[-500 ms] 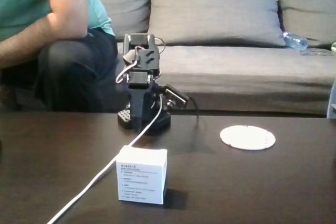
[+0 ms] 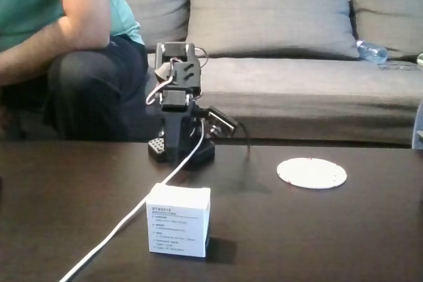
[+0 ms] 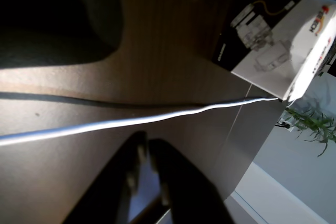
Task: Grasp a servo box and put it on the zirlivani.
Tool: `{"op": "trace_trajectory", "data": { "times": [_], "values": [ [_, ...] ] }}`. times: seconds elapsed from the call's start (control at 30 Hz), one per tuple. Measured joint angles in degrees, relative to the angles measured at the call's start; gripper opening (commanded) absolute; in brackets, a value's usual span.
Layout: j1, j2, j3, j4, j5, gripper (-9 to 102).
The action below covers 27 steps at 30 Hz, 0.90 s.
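The servo box [image 2: 178, 220] is a small white cube with black printed text on its front face. It stands on the dark table near the front, just left of centre in the fixed view. In the wrist view the servo box [image 3: 286, 40] shows at the upper right with a dark side panel. The zirlivani [image 2: 312, 172], a flat white disc, lies on the table to the right, apart from the box. The arm [image 2: 177, 87] is folded up at the back of the table, well behind the box. My gripper [image 3: 146, 142] hangs low over the table with its dark fingertips together and nothing held.
A white cable [image 2: 132, 212] runs from the arm's base past the left of the box to the front edge; the cable [image 3: 131, 121] crosses the wrist view. A person [image 2: 66, 44] sits on the grey sofa [image 2: 284, 64] behind the table. A water bottle [image 2: 371, 51] lies on the sofa.
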Motion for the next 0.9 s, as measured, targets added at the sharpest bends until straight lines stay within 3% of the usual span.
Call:
{"op": "trace_trajectory", "data": {
  "times": [0.67,0.9],
  "values": [
    [0.0,0.0,0.0,0.0,0.0,0],
    [-4.7,-3.2,-17.8,2.8,0.8,0]
  ]
}}
